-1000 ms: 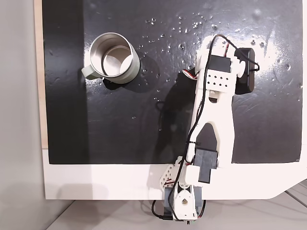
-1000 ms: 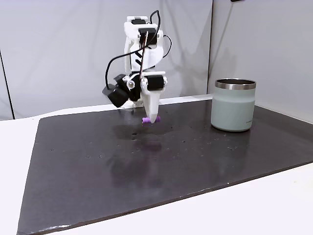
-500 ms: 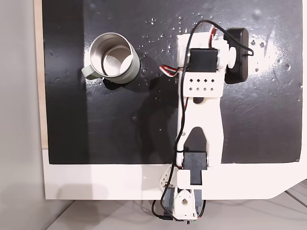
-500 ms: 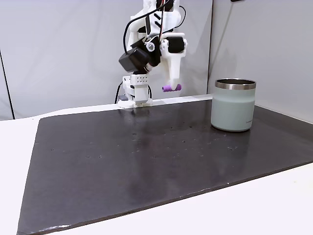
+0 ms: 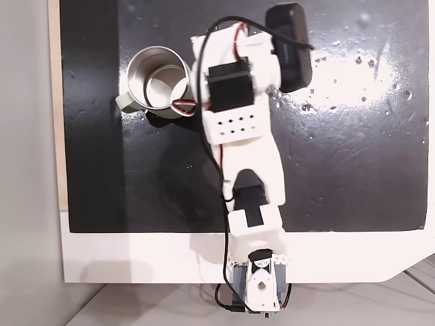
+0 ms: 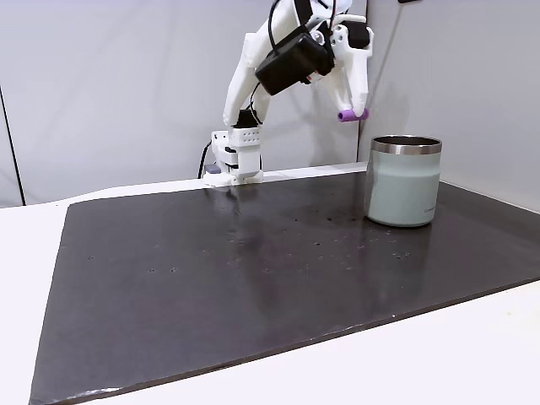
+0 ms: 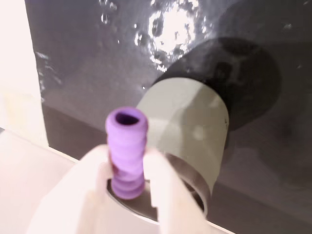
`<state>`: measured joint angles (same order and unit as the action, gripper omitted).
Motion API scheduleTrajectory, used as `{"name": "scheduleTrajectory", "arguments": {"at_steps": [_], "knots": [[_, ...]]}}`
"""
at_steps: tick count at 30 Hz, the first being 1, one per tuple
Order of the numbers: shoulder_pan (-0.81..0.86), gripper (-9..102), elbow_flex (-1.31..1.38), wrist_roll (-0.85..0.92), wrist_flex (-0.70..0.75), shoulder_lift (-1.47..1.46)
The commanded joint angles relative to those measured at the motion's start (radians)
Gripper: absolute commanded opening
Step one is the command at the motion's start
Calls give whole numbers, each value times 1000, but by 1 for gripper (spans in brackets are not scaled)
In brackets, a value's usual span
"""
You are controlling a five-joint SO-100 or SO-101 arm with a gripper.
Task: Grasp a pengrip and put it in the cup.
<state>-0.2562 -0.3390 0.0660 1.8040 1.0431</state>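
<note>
The pengrip [image 6: 347, 115], a small purple ribbed cylinder, is held in the air in a fixed view, just left of and above the cup's rim. My gripper [image 6: 358, 110] is shut on it. In the wrist view the pengrip [image 7: 126, 146] stands between the two white fingers [image 7: 163, 180] of the gripper [image 7: 127, 163], with the cup's pale wall [image 7: 187, 126] right behind it. The cup [image 6: 403, 181] stands upright on the black mat. From above, the cup [image 5: 133, 70] shows a shiny inside, and the white arm [image 5: 234, 102] covers its right edge and hides the gripper.
The black mat [image 6: 253, 270] lies on a white table [image 5: 136, 255]. The arm's base [image 5: 257, 288] is fixed at the table's near edge in the view from above. A grey wall [image 6: 110, 84] stands behind the mat.
The gripper has lifted the pengrip off the mat and swung with it toward the cup, rising higher. The cup has not moved.
</note>
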Motion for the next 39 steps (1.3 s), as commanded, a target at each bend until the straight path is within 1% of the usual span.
{"name": "scheduleTrajectory", "arguments": {"at_steps": [1,13,18,24,25,27,28,30,39], "knots": [[-51,0,77,11,-6,5],[-216,0,160,34,-37,-80],[-242,0,179,38,-43,-104],[-236,1,181,38,-37,-112],[-233,5,184,38,-37,-112],[-232,21,189,38,-37,-114],[-232,26,190,38,-37,-114],[-232,31,195,35,-35,-114],[-225,31,196,37,-29,-114]]}}
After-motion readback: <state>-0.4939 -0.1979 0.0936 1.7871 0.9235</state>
